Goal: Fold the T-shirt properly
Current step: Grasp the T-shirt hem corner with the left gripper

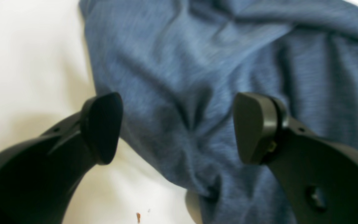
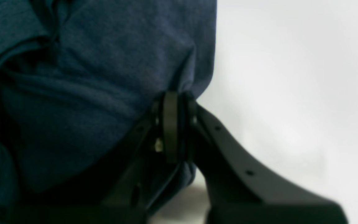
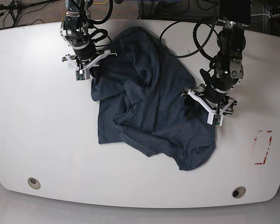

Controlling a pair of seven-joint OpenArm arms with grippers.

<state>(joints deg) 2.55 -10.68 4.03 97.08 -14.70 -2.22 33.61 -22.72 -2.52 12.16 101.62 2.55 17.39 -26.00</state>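
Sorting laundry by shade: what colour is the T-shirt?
Dark navy blue, heathered T-shirt; base view shows it best.

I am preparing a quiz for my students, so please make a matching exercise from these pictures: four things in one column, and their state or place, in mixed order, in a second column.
Things:
1. T-shirt
2. left gripper
3. right gripper
4. table
5. red outline mark

States or places:
A. shut on cloth
B. white, bearing everything
C. crumpled, dark blue
D. open above the cloth
E. near the table's edge, beside the left arm

Pairs: 1-C, 2-D, 3-A, 4-B, 5-E
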